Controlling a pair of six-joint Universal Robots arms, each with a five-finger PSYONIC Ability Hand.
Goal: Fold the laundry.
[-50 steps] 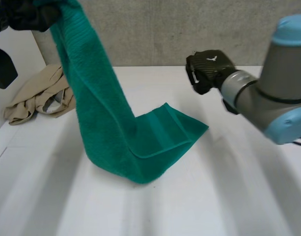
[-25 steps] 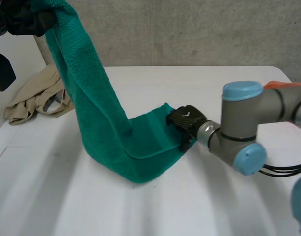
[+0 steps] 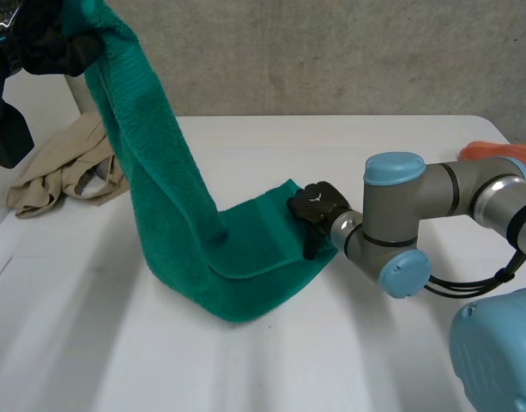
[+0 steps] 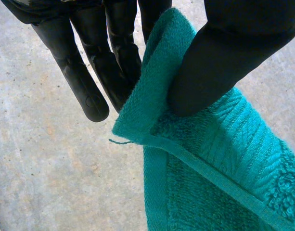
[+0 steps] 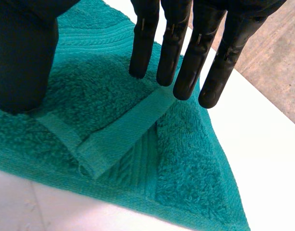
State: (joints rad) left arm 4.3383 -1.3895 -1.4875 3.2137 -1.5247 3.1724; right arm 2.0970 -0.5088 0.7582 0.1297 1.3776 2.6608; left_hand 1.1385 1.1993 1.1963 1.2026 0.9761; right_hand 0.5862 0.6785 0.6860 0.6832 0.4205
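My left hand (image 3: 46, 41) (image 4: 116, 53) is raised at about 11 o'clock, thumb and fingers pinched on a corner of the teal terry towel (image 3: 170, 202) (image 4: 210, 178) (image 5: 109, 91). The towel hangs from it to the white table (image 3: 331, 369), with its lower end lying flat mid-table. My right hand (image 3: 315, 206) (image 5: 185, 53) is at that flat part's 3 o'clock corner, fingers straight and unclenched over a turned-back hem; a crumpled beige garment (image 3: 63, 172) lies at the table's 9 o'clock.

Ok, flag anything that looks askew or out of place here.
The green towel has a corner flipped back on itself at the right hand's fingertips, so the hem lies doubled. A beige garment sits crumpled near the table's edge.
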